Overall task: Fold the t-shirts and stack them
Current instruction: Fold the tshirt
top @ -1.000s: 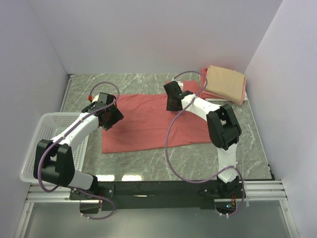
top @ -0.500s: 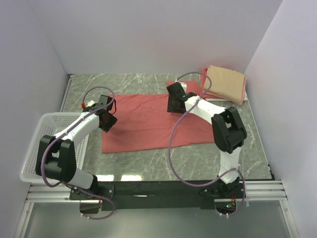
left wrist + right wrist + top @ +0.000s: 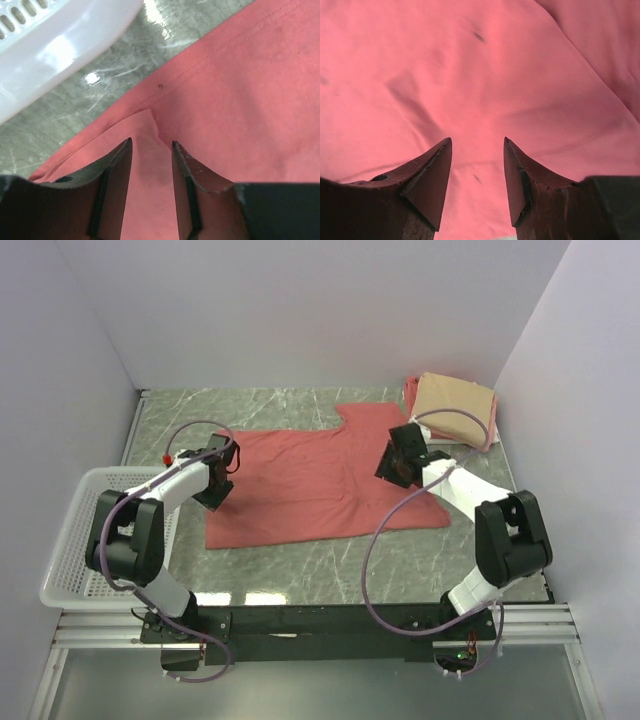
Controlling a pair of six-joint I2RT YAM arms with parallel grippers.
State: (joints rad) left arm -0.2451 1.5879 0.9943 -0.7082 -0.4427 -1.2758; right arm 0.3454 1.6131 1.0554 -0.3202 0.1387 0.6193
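**Workpiece location.** The salmon-red t-shirt lies spread flat on the table, not yet folded into a compact form. All positions below are given relative to this shirt.

**Left gripper.** The left gripper sits low at the shirt's left edge. In the left wrist view the left gripper has its fingers parted by a narrow gap. A small turned-over flap at the hem of the shirt lies directly ahead of the tips. No cloth is pinched. This placement suggests the flap is the intended grasp point.

**Right gripper.** The right gripper hovers over the shirt's right portion. In the right wrist view the right gripper has its fingers spread. The shirt fills the view beneath, lightly creased. Nothing is held.

**Rationale.** One arm at each end permits lifting both sides together, so the cloth should fold evenly.

**Surroundings.** The white mesh basket stands just left of the shirt. The folded tan t-shirt rests on a pink t-shirt beyond the shirt's far right corner, marking the probable stacking place.
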